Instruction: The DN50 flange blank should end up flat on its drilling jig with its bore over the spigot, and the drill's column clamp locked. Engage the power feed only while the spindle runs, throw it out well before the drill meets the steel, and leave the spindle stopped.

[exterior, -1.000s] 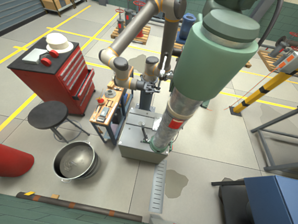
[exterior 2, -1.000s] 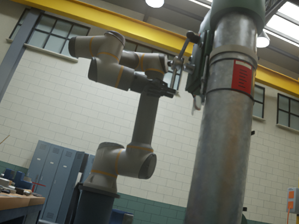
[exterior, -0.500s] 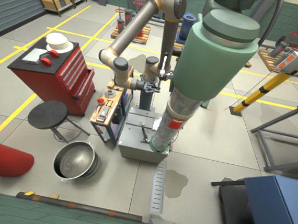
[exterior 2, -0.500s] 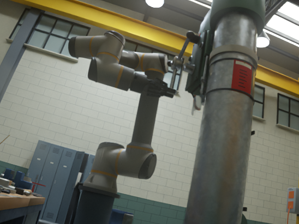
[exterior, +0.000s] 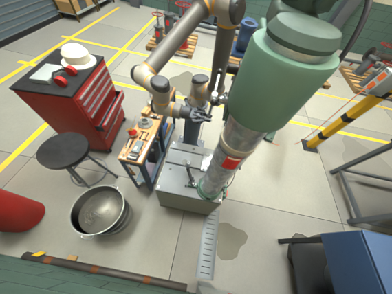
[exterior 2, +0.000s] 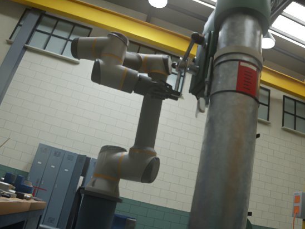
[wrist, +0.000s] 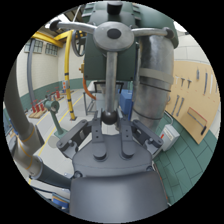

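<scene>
The flange blank [exterior: 145,122] lies on the wooden workbench beside the drill, a grey ring with a raised hub. High above it, my gripper [wrist: 109,117] [exterior: 206,116] [exterior 2: 176,94] holds the black ball knob [wrist: 109,117] at the end of the downward spoke of the drill head's three-spoke feed handle [wrist: 114,35]. The other two spokes point left and right from the round hub. The green drill head [exterior: 280,77] sits on the steel column [exterior 2: 231,141]. The grey base table [exterior: 187,182] carries a lever [exterior: 189,173] near the column foot.
The steel column stands just right of my gripper. A wall tool board [wrist: 195,98] and a grey box [wrist: 168,136] lie beyond it. On the floor are a red tool cabinet [exterior: 70,98], a round stool [exterior: 63,151] and a large steel basin [exterior: 99,211].
</scene>
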Motion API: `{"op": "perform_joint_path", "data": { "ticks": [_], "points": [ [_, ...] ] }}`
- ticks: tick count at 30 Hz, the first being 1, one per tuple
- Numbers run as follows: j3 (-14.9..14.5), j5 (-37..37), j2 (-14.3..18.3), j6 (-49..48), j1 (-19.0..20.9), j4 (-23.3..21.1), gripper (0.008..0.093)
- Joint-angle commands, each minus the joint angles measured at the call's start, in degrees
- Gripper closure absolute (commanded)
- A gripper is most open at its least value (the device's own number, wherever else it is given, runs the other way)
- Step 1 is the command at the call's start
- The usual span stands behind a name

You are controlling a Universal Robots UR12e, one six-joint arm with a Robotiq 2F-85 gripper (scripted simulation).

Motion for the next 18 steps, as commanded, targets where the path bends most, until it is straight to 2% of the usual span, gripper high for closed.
{"op": "perform_joint_path", "data": {
  "ticks": [1, 18],
  "points": [
    [-0.01, 0.13, -0.05, 0.0, 0.13, 0.01, 0.0934],
    [0.22, 0.97, -0.25, 0.0, 0.98, -0.03, 0.0934]
  ]
}}
